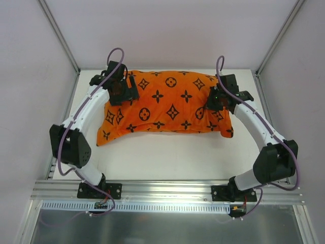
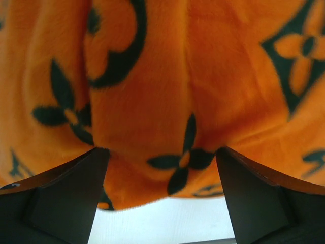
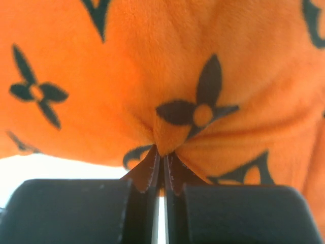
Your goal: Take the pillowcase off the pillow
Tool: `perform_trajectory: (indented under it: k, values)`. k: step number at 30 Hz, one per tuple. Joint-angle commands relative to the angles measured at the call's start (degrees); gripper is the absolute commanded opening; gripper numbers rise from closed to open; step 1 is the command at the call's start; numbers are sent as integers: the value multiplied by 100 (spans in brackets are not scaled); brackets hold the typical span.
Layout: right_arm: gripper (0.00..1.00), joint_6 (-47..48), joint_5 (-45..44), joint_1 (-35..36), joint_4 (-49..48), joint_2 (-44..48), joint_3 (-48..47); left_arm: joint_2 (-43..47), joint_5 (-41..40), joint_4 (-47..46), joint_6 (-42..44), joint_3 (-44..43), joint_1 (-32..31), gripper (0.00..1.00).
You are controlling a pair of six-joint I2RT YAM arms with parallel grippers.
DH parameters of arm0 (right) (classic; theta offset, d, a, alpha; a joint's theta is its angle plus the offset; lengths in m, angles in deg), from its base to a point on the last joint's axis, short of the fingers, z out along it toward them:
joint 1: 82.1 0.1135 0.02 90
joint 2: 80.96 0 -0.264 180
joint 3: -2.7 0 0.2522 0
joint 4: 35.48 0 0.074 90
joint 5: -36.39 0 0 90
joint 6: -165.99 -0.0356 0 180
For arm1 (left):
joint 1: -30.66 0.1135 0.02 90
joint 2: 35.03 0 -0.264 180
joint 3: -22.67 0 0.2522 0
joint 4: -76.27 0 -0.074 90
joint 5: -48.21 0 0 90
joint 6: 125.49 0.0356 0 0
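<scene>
The right fingers are clenched on a small pucker at the 3 o'clock end of the orange pillowcase, the left fingers stand released astride a bulge at its 9 o'clock end, and it lies across the white desk.

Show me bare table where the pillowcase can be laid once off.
Free: the wide white strip of table between the near edge of the pillowcase, the front rail, the left arm and the right arm. Crowded: its two ends, where the left gripper and right gripper sit.
</scene>
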Motion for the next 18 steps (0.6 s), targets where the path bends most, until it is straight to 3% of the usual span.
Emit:
perform_trajectory:
  k: [1, 2, 3, 4, 7, 8, 13, 16, 17, 18]
  values:
    - [1, -113, 73, -106, 57, 841, 312, -661, 507, 14, 35, -158, -25, 85]
    - [1, -105, 63, -176, 197, 1148, 513, -775, 568, -21, -1, -114, -77, 78]
    - [1, -104, 107, -395, 294, 1299, 593, -785, 569, -56, -1, -79, -234, 63]
    - [1, -52, 325, -545, 390, 1413, 673, -777, 569, -117, 8, -27, -332, 53]
    - [1, 149, 345, -1002, 856, 1879, 928, -566, 639, -197, -62, 123, -832, 5]
    - [1, 203, 249, -1082, 1066, 1985, 989, -418, 691, -267, -132, 167, -990, 0]
    - [1, 238, -743, -1521, 1472, 2583, 1306, -65, 964, -601, -370, 448, -2438, 0]
    - [1, 168, -554, -1531, 1735, 2785, 1070, -47, 1095, -610, -212, 317, -2846, 13]
    - [7, 159, -317, -1435, 1814, 2811, 930, 14, 1096, -610, -230, 299, -2838, 36]
    - [25, 150, -289, -1303, 1876, 2890, 589, 188, 1018, -610, -186, 238, -2838, 57]
